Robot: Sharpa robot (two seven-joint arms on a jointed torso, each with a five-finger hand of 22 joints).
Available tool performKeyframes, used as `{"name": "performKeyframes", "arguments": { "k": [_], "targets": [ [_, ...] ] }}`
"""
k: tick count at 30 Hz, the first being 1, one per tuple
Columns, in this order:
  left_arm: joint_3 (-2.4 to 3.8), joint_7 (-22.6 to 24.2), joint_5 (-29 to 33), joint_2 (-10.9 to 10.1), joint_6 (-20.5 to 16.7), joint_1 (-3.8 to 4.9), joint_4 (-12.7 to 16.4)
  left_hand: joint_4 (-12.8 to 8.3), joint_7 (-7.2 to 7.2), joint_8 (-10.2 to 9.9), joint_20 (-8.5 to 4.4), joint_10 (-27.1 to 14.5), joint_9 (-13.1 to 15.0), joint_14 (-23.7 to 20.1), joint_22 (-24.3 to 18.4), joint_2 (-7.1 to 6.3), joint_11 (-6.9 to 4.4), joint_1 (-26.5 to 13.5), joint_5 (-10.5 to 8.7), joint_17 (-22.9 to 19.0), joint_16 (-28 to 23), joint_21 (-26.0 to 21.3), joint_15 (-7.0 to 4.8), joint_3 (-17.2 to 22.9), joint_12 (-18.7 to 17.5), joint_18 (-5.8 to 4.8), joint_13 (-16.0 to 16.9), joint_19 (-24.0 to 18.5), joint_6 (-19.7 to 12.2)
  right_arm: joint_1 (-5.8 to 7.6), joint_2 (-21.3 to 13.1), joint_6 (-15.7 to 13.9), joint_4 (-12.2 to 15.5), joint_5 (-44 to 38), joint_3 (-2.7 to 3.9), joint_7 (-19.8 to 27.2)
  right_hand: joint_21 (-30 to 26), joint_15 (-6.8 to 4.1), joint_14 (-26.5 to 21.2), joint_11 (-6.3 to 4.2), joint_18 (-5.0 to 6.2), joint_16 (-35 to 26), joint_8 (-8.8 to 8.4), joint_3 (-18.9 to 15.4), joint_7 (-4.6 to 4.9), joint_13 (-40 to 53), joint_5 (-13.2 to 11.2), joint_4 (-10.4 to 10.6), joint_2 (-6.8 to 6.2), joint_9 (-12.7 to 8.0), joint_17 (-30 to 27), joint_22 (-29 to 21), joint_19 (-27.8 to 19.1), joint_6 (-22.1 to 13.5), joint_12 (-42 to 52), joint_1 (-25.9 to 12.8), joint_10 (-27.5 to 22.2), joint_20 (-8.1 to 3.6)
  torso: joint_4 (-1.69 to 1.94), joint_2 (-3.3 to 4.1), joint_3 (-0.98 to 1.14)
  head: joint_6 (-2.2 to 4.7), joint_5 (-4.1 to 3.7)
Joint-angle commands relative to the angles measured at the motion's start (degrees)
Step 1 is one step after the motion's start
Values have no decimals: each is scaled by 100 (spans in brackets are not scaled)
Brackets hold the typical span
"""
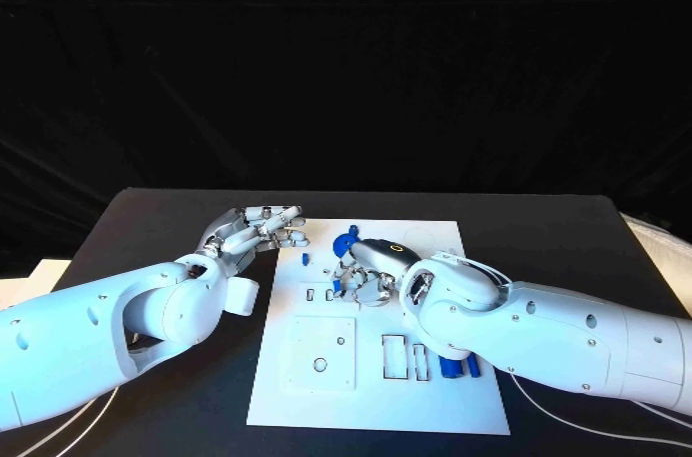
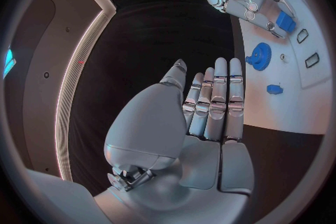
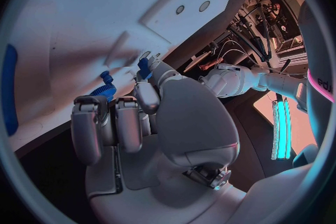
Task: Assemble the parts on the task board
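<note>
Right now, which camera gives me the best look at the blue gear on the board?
The left wrist view: the blue gear lies unobstructed on the board, teeth visible. In the head view the gear is partly hidden by the right hand. The right wrist view shows only a sliver of its toothed edge.

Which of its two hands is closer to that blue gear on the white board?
The right hand, just beside the blue gear over the board. The left hand hovers near the board's edge, farther away.

Cool overhead light brightens the white task board (image 1: 378,377) against black surroundings; wrist views bend strongly at their rims.
</note>
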Motion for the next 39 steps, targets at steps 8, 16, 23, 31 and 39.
{"name": "performKeyframes", "arguments": {
  "k": [8, 16, 23, 31, 39],
  "targets": [
    [4, 94, 33, 34, 66, 2, 25, -35, 15, -24, -11, 15, -3, -14, 6, 16, 34, 24, 0, 9, -29, 30, 11, 1, -30, 59, -8, 43, 10, -64, 73, 363, -32, -481, -14, -237, -26, -43, 392, -18, -24, -29, 20, 31, -84, -14, 32, -6, -50, 41, 594, 727, 26, 132, -44, -90, -31, -30, 4, 2, 5, -48, 34],
    [3, 84, 33, 35, 81, 2, 30, -41, 15, -25, -11, 17, -3, -18, 6, 17, 34, 28, 0, 13, -35, 29, 11, 4, -32, 58, -8, 40, 11, -78, 59, 398, -30, -643, -19, -300, -26, -42, 392, -17, -24, -32, 15, 28, -82, -12, 29, -10, -72, 40, 590, 727, 27, 126, -44, -105, -32, -30, 3, 0, 6, -76, 53],
    [3, 80, 33, 35, 97, 1, 27, -41, 15, -25, -11, 17, -3, -18, 6, 17, 34, 28, 0, 13, -35, 29, 11, 4, -32, 58, -8, 40, 11, -85, 39, 404, -28, -767, -19, -370, -28, -41, 391, -15, -23, -36, 13, 25, -79, -15, 29, -8, -85, 39, 587, 725, 26, 124, -49, -122, -35, -29, 0, -1, 6, -82, 59],
    [3, 74, 33, 35, 106, 1, 24, -44, 16, -26, -12, 18, -3, -19, 6, 19, 34, 30, 0, 15, -38, 30, 11, 5, -33, 58, -9, 39, 12, -88, 16, 582, -24, -814, -19, -357, -39, -34, 390, -7, -20, -54, -3, -56, -69, -26, 299, 26, -276, 32, 569, 708, 16, 119, -76, -302, -45, -23, 4, 3, 6, -76, 49],
    [3, 70, 33, 34, 110, 1, 25, -44, 16, -26, -12, 18, -3, -19, 6, 19, 34, 30, 0, 15, -38, 30, 11, 5, -33, 58, -9, 39, 12, -88, 13, 760, -8, -821, -19, -350, -48, -30, 384, -1, -17, -76, -15, -111, -61, -44, 338, 47, -362, 27, 541, 696, 8, 111, -106, -383, -58, -20, -1, -1, 3, -79, 43]
  ]
}}
